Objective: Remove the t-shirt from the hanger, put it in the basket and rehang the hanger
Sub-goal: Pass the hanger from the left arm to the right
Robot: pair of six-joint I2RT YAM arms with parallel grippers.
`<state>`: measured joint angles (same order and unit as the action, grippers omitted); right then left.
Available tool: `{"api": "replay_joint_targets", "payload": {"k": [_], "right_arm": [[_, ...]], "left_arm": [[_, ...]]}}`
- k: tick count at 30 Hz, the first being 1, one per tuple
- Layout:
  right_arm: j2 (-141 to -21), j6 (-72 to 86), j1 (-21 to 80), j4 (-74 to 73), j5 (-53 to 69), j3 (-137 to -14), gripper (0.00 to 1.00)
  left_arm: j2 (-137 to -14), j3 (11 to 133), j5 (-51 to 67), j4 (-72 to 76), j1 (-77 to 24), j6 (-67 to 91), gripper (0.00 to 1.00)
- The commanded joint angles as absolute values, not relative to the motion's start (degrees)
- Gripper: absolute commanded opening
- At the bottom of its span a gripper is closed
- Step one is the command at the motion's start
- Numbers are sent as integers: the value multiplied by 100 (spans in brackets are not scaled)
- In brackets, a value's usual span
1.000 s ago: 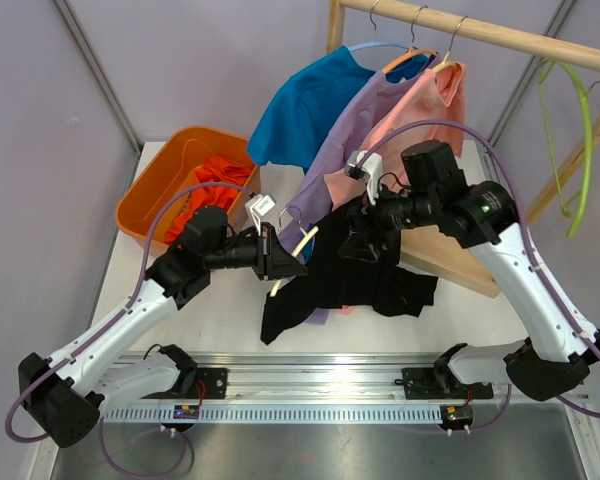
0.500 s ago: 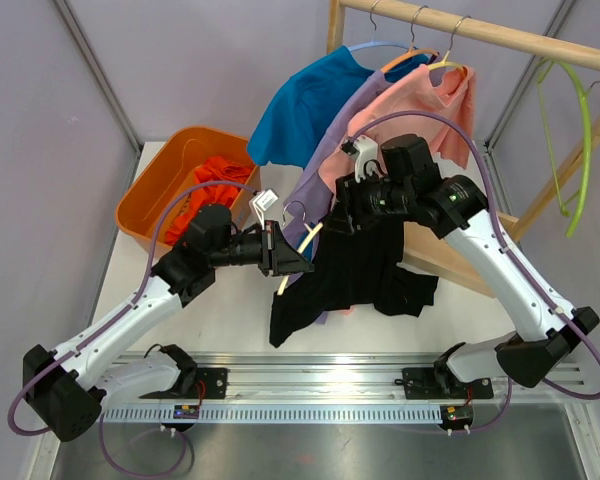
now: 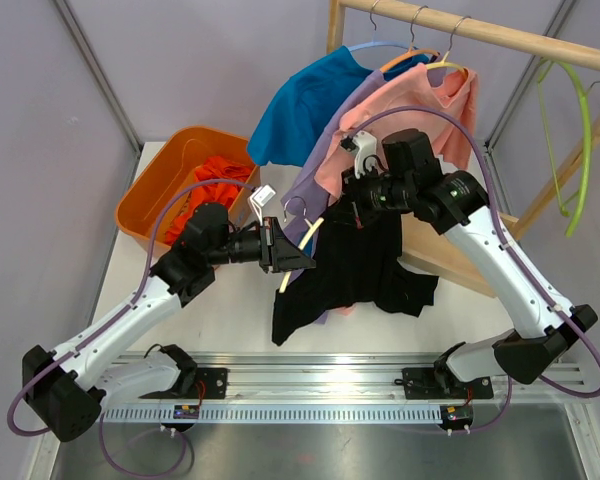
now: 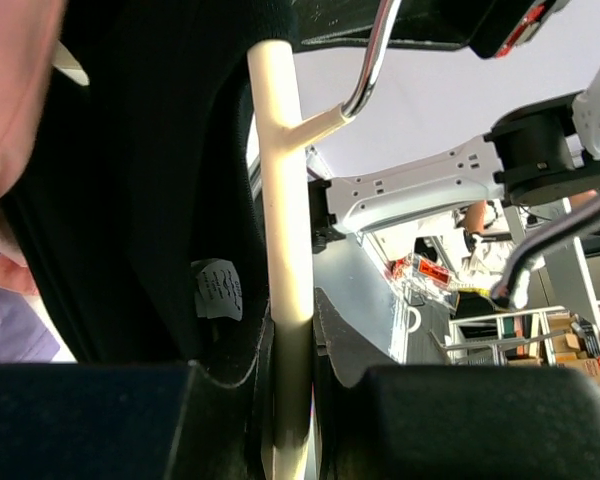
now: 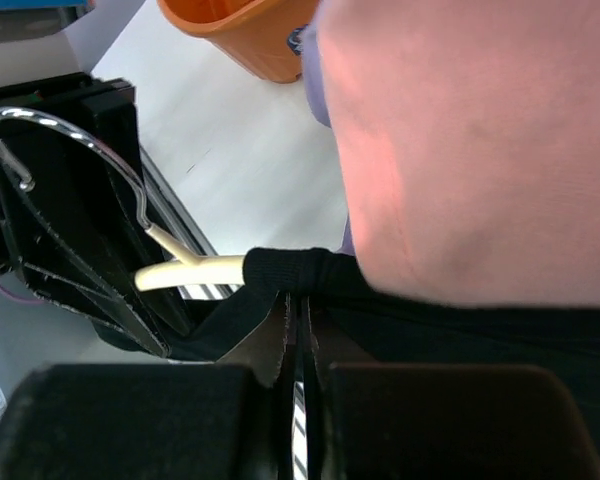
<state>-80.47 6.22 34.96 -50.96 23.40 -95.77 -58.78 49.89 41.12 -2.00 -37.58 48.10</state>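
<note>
The left gripper [image 4: 292, 325] clamps the cream hanger [image 4: 278, 180], whose bar runs toward the right gripper [image 5: 298, 315]. That gripper is pinched on the black t-shirt [image 3: 358, 268] collar, above mid-bench.

No legible text anywhere

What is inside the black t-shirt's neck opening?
One arm of the cream hanger runs into the collar of the black t-shirt; its metal hook stays outside. The other arm of the hanger can be seen outside the fabric, held in the left gripper.
</note>
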Motion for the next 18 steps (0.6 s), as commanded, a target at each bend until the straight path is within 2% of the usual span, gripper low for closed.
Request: {"api": "replay_joint_targets", "payload": {"k": [1, 10, 16, 18], "right_arm": [[-8033, 36, 3498, -5088, 3355, -10045, 0], [-7972, -1186, 3498, -5862, 5413, -10538, 0], [-8024, -1353, 3498, -5985, 5538, -10389, 0], [-8016, -1800, 3498, -6334, 5266, -10406, 7]], "left_arm": [[-5704, 5519, 4614, 337, -3850, 4669, 0], [-6231, 6046, 4895, -342, -3867, 3956, 0], [-6504, 6424, 5150, -781, -3885, 3438, 0], [-6530, 6477, 5194, -957, -3885, 3236, 0]]}}
